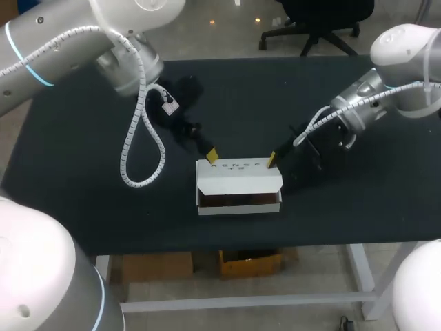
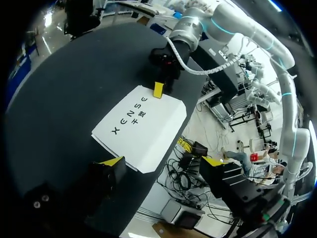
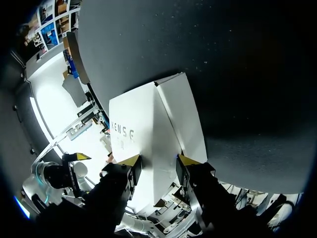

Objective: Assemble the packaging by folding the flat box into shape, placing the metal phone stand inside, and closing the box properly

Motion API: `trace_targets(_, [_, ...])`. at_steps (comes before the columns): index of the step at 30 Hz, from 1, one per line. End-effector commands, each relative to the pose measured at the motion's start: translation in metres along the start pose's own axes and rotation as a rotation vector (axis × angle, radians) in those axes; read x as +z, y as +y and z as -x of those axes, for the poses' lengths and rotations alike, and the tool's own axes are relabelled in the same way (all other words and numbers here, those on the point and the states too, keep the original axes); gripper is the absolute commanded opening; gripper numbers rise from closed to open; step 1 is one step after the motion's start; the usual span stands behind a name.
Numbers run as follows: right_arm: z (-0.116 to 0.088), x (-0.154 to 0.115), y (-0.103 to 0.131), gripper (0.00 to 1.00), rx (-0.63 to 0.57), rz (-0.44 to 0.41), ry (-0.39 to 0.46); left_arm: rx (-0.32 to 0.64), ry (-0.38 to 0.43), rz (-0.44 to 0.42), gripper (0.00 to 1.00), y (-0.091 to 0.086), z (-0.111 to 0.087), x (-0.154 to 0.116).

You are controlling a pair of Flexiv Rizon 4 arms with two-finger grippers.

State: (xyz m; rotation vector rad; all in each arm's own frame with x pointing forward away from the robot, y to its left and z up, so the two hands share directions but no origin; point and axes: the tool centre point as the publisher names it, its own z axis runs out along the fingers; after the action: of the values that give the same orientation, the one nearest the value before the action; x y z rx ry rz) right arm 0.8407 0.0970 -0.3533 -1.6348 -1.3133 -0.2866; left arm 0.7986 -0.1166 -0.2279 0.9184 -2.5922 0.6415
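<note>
The white box [image 1: 238, 181] stands folded near the table's front edge, printed lid on top, its front showing a brown gap. My right gripper [image 1: 271, 161] is at the box's right end; in the right wrist view its fingers [image 3: 130, 160] press the white box [image 3: 148, 129] from both sides. My left gripper [image 1: 211, 156] is in the air above the box's left end, wide open. In the left wrist view one left fingertip [image 2: 112, 161] hovers above the near end of the box [image 2: 141, 126], and my right gripper's yellow tip [image 2: 158, 89] sits on its far end. No phone stand is visible.
The black table [image 1: 83, 172] has bare room to the left, right and behind the box. A ribbed white cable [image 1: 141, 155] hangs in a loop from my left arm over the table, left of the box. The table's front edge [image 1: 227, 241] runs close by the box.
</note>
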Motion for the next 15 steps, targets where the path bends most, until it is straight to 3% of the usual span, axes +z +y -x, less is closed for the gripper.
trace_targets(1, [0.000,0.000,0.000,0.43,0.000,-0.002,0.000,0.086,-0.066,0.044,1.00,-0.013,-0.004,0.003])
trace_targets(8, [0.000,0.000,0.000,0.43,0.000,-0.002,0.000,0.234,-0.163,0.079,1.00,-0.024,0.007,0.009])
trace_targets(9, [0.000,0.000,0.000,0.43,0.000,-0.002,0.000,0.293,-0.160,0.078,1.00,-0.026,0.007,0.010])
trace_targets(15, [0.000,0.000,0.000,0.43,0.000,-0.002,0.000,0.429,-0.220,0.114,1.00,-0.028,0.005,0.019])
